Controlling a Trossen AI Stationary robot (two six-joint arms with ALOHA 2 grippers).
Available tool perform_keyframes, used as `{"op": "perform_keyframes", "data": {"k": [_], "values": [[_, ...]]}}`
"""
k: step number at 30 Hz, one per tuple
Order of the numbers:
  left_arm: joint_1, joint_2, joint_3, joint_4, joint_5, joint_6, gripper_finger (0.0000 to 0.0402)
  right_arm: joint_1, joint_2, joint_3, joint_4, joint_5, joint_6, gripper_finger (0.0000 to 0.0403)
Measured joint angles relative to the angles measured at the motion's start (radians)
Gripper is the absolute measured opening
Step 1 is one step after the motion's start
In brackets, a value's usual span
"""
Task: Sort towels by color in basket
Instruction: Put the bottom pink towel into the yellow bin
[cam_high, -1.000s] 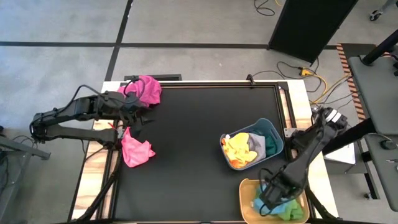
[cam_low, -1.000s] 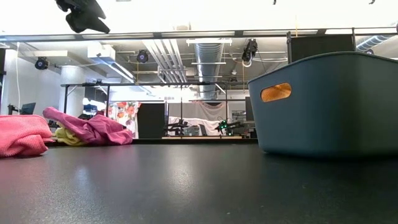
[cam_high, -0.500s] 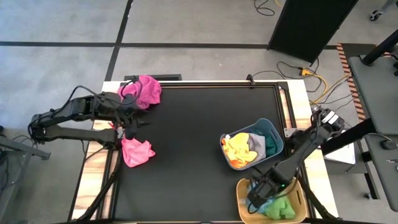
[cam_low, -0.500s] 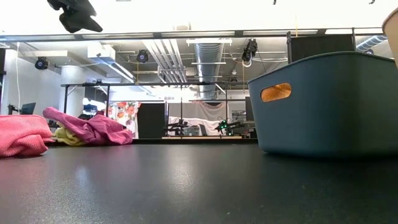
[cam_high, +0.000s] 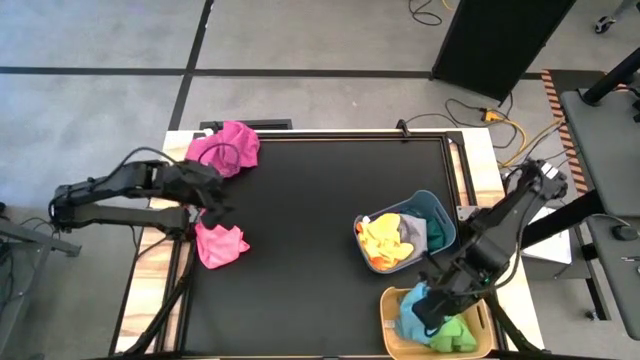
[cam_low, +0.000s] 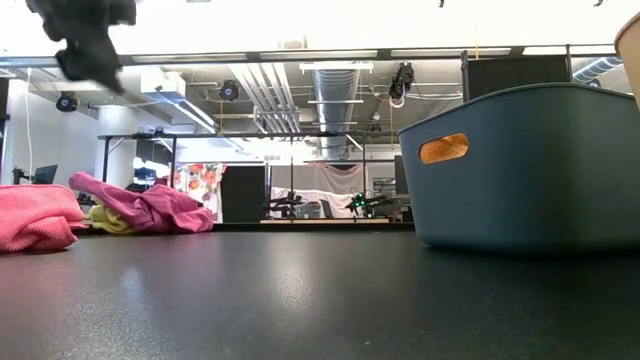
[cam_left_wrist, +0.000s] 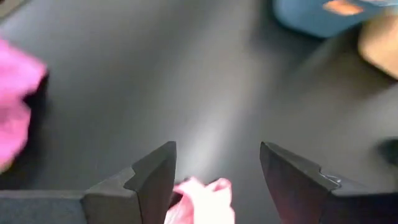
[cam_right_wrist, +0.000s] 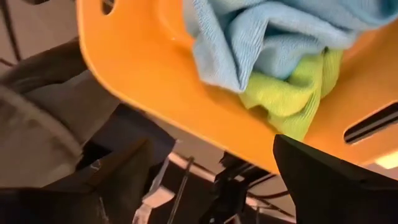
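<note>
Sorting, partway through.

Done so far, as things lie: the yellow basket (cam_high: 392, 305) at the near right corner holds a light blue towel (cam_high: 412, 322) with a lime towel (cam_high: 452, 335) beside it. The blue basket (cam_high: 442, 218) just behind it holds an orange-yellow towel (cam_high: 385, 243), a grey towel (cam_high: 412, 232) and a dark green one (cam_high: 435, 235) at its right side.

Left to do: two cloth heaps on the left of the black table (cam_high: 320, 200). A magenta towel (cam_high: 230, 145) lies bunched at the far left corner; the low view shows a scrap of yellow cloth (cam_low: 108, 222) tucked beside it. A pink towel (cam_high: 220, 243) lies nearer, at the left edge. No third basket shows for these.

My right gripper (cam_high: 432, 308) hangs over the yellow basket, jaws spread wide and pinching nothing; my wrist view shows the blue and lime cloths lying loose in the basket with my fingers (cam_right_wrist: 329, 180) clear on either side.

My left gripper (cam_high: 215, 205) is between the two pink heaps, just above the pink towel. Jaws spread, nothing between them; a corner of pink shows below the gap in my wrist view.

Judgement: rather more than half sorted. The pink looks like the next pick.
</note>
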Motion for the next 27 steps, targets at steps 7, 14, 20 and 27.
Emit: {"op": "perform_keyframes", "data": {"k": [7,14,20,27], "values": [[0.0,0.0,-0.169,-0.002,-0.013,-0.172,0.0228,-0.048,-0.055,0.008,-0.006,0.056,-0.035,0.0343],[-0.028,0.017,-0.239,0.004,0.049,-0.213,0.0255,-0.135,-0.058,0.026,0.005,0.378,-0.285,0.0338],[-0.167,0.024,-0.26,0.01,0.2,-0.173,0.0261,-0.201,-0.057,0.075,0.011,0.638,-0.504,0.0345],[-0.382,0.081,-0.291,0.038,0.129,-0.376,0.0261,-0.248,-0.057,0.117,0.012,0.85,-0.661,0.0347]]}}
